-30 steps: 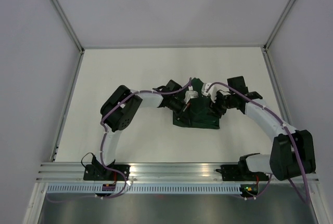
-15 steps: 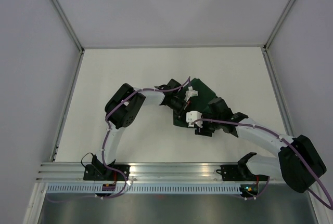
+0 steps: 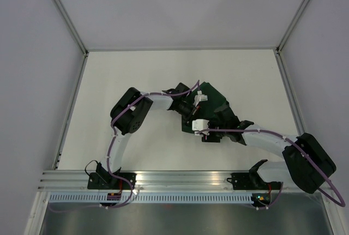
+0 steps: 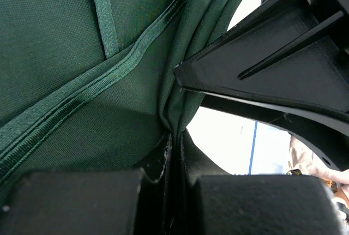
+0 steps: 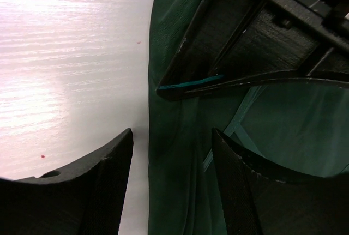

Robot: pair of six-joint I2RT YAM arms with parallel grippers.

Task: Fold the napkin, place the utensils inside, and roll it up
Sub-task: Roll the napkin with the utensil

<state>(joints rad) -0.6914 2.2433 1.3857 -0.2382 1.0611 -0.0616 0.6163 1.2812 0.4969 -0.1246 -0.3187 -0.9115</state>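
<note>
Pinching a gathered fold of the napkin (image 4: pixel 82 82): left gripper (image 4: pixel 174 150), clamped tight. Right gripper (image 5: pixel 172 175): fingers spread apart, straddling the napkin's edge over the table (image 5: pixel 65 55). Napkin lies mid-table.

Saw wide bare table (image 3: pixel 136 77) along the far side and out to both flanks, open to passage. Found little room at the near edge of the napkin (image 3: pixel 217 97), with the left gripper (image 4: pixel 173 153) pinched on a cloth fold and the right gripper (image 5: pixel 172 169) just beside it, fingers spread. Barred from the near right by the right forearm (image 3: pixel 267 138), from the left by the left arm (image 3: pixel 158 102).
</note>
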